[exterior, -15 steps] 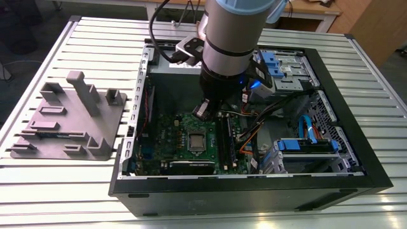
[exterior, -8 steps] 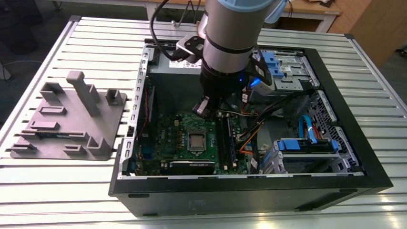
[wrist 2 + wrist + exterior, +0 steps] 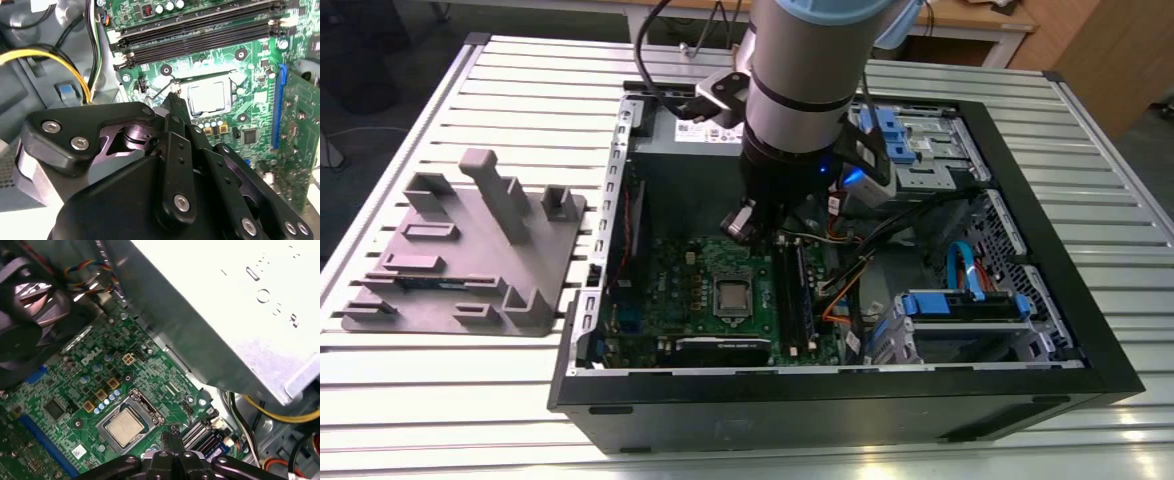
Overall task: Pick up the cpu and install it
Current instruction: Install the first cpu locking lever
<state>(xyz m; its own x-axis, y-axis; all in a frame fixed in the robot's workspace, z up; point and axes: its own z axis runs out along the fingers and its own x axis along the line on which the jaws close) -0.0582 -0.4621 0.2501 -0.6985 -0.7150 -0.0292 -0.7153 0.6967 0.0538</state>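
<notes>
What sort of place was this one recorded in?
Likely a robotics lab or workshop: an open PC case lies on a slatted metal table, a grey fixture beside it, with the arm over its motherboard.

arm (image 3: 807, 80) vertical, end effector (image 3: 175, 100) pointing down, fingers (image 3: 178, 109) together.

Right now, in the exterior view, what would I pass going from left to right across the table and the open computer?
Grey plastic rack → cpu sitting in its socket on the green board → orange cable → blue bracket.
</notes>
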